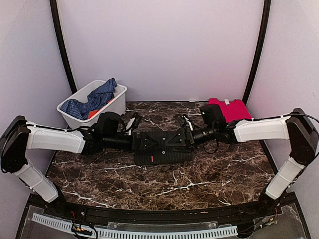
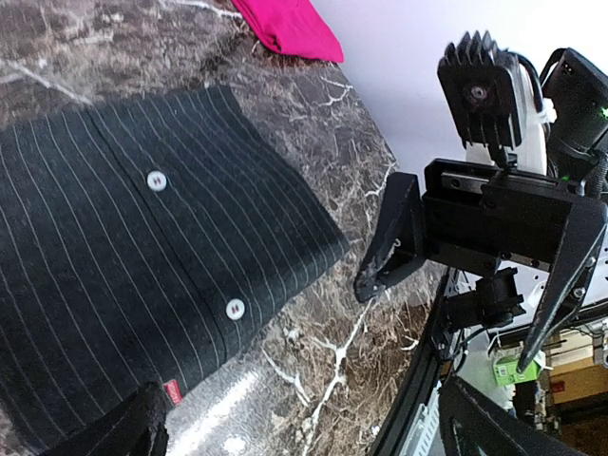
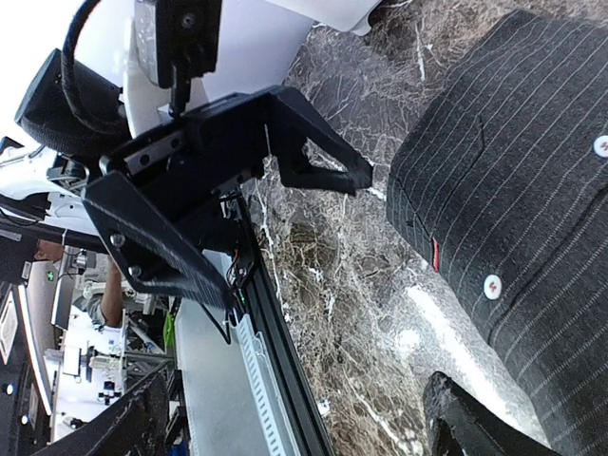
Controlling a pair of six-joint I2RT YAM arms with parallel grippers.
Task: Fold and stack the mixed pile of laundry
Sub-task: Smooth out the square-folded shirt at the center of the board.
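Lifting both arms straight up looks the safest way out of this fold, so no finger drags a layer of the shirt (image 1: 162, 148), which lies folded flat mid-table, buttons up. The left gripper (image 3: 296, 236) and right gripper (image 2: 445, 326) face each other at its ends, jaws spread wide, holding nothing; whether a tip brushes cloth I cannot tell. The red cloth (image 1: 232, 108) lies folded far right; the blue garment (image 1: 94, 99) waits in the bin (image 1: 118, 103).

Both agape; left pincer (image 2: 304, 394), right pincer (image 3: 299, 385)
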